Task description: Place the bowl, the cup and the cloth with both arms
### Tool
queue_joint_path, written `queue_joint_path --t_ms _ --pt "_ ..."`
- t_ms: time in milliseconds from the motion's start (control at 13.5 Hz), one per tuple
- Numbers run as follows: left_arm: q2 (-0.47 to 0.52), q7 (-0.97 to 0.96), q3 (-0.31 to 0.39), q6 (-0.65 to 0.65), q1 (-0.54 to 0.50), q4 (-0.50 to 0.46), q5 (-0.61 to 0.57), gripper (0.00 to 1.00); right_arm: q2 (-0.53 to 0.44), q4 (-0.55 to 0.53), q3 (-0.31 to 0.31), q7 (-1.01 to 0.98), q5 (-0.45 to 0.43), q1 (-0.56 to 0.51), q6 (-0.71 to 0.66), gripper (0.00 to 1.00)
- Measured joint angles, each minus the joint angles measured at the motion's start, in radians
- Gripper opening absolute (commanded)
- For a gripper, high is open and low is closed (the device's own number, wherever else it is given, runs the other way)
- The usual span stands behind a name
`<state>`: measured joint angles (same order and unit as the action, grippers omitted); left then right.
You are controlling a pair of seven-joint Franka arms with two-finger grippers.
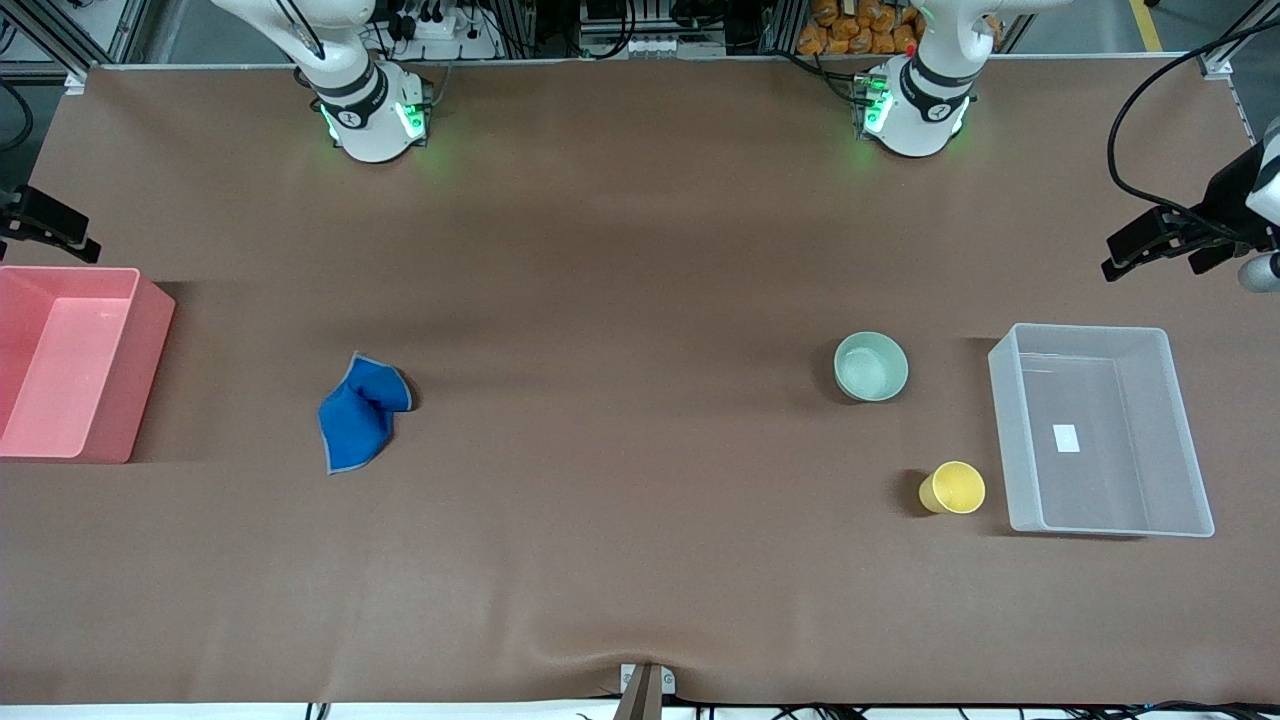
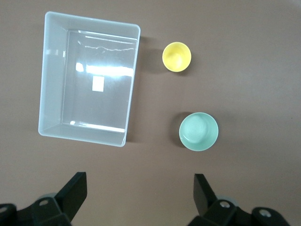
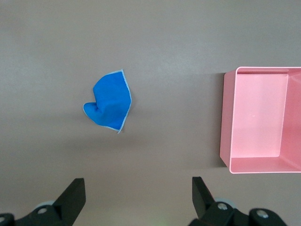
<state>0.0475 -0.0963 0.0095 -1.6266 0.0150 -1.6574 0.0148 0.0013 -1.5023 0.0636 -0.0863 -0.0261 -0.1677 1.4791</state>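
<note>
While both my grippers hang high with fingers spread, nothing is held. Bowl (image 1: 871, 366) and cup (image 1: 953, 487) sit beside the clear bin (image 1: 1100, 432) for my left gripper (image 2: 140, 193); cloth (image 1: 361, 410) lies nearer the pink bin (image 1: 70, 362), under my right gripper (image 3: 137, 197).

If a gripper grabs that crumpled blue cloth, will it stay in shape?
Probably not. The small royal-blue fabric cloth lies folded and wrinkled on the brown table, so it looks floppy and would likely droop from a pinch. It seems light and unlikely to roll; pushed, it may bunch up.

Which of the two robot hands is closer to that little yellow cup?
The left gripper: it hangs open above the clear bin's end, near the yellow cup. The right gripper hangs over the table near the blue cloth.
</note>
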Motion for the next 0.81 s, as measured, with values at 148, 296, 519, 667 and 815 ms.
queue_joint_path --t_ms 148,296,519,667,815 --pt "0.0 0.0 -0.003 0.007 0.0 0.001 0.0 1.0 0.0 0.0 -0.001 0.0 0.0 0.001 0.0 1.0" --pt "0.0 0.0 -0.005 0.01 0.0 0.001 0.001 1.0 0.0 0.0 -0.001 0.0 0.0 0.002 0.0 1.0" --pt "0.0 0.0 -0.006 0.011 0.001 0.001 0.003 1.0 0.0 0.0 -0.002 0.0 0.0 0.002 0.0 1.0" --pt "0.0 0.0 -0.006 0.012 0.002 0.001 0.003 1.0 0.0 0.0 -0.002 0.0 0.0 0.002 0.0 1.0" --pt "-0.004 0.0 -0.006 0.014 0.002 0.001 0.004 1.0 0.0 0.0 -0.002 0.0 0.0 0.002 0.0 1.0"
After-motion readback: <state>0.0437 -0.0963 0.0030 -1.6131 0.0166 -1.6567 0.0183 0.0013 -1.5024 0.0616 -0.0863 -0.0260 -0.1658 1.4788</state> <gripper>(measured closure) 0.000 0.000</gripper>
